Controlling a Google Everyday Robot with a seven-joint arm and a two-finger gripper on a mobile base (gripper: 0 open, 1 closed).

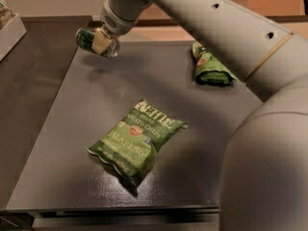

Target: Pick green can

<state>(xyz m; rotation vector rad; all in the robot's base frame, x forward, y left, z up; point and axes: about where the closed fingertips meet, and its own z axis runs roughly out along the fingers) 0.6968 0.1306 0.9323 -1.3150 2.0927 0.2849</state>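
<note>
The green can (pixel 86 38) is a small dark green drink can with a silver end. It lies sideways in my gripper (pixel 99 42), which is shut on it and holds it in the air above the far left part of the dark table (pixel 72 129). A faint shadow of the can falls on the table below it. My pale arm (pixel 202 18) reaches in from the right and crosses the top of the view.
A flat green Kettle chip bag (pixel 137 141) lies in the middle of the table. A smaller green snack bag (pixel 209 65) lies at the far right, partly behind my arm. A pale box edge (pixel 9 30) stands at the far left.
</note>
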